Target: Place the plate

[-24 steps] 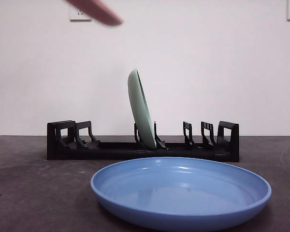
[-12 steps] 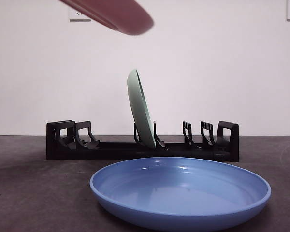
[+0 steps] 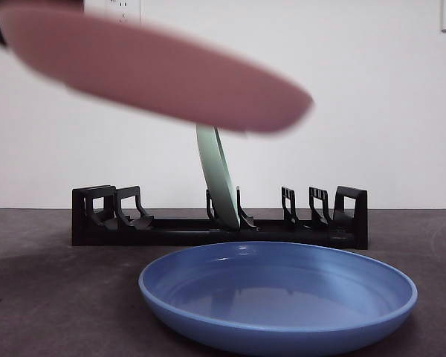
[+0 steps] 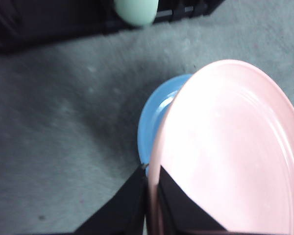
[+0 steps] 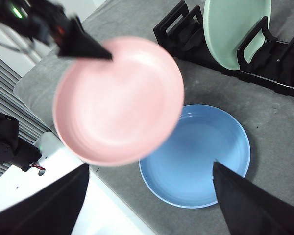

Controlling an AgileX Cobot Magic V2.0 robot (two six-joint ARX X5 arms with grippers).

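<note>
Your left pincer [image 4: 152, 171] is clenched on the pink plate's [image 3: 156, 71] rim, holding it in the air above the grey desk [image 3: 52, 297]. Your right pincer [image 5: 152, 196] hangs released, high above. Behind stands a white wall [image 3: 372, 111]. The blue plate [image 3: 279, 297] lies before the black rack [image 3: 215, 223], where the green plate [image 3: 219, 178] stands.

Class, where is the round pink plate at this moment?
The round pink plate is in the air, gripped at its rim by the left gripper, above the blue plate and nearer the camera than the black rack.
</note>
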